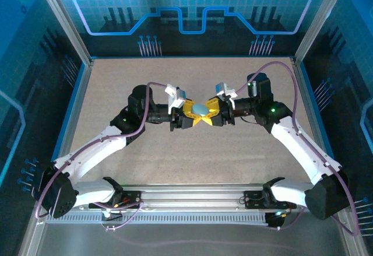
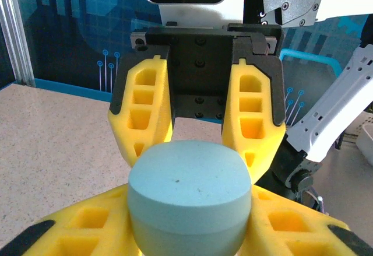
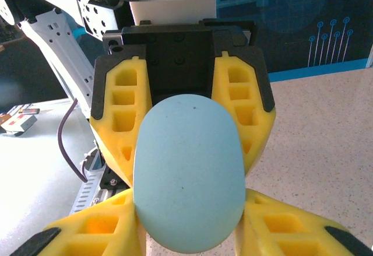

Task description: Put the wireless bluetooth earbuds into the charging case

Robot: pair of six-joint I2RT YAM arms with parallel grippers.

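A closed teal charging case [image 1: 201,111], a rounded pebble with a lid seam, hangs above the middle of the table between both arms. My left gripper [image 1: 192,115] is shut on its left end and my right gripper [image 1: 212,114] on its right end. In the left wrist view the case [image 2: 189,186] sits between my left fingers [image 2: 76,227], with the right gripper's yellow fingers [image 2: 252,113] clamped on its far side. The right wrist view has the case [image 3: 189,174] end-on, and the left gripper's fingers [image 3: 119,113] behind it. The earbuds are out of view.
The speckled beige table [image 1: 192,162] lies beneath the held case. Metal frame posts [image 1: 64,23] and blue panel walls enclose the table on three sides. The arm bases sit on a rail [image 1: 192,197] at the near edge.
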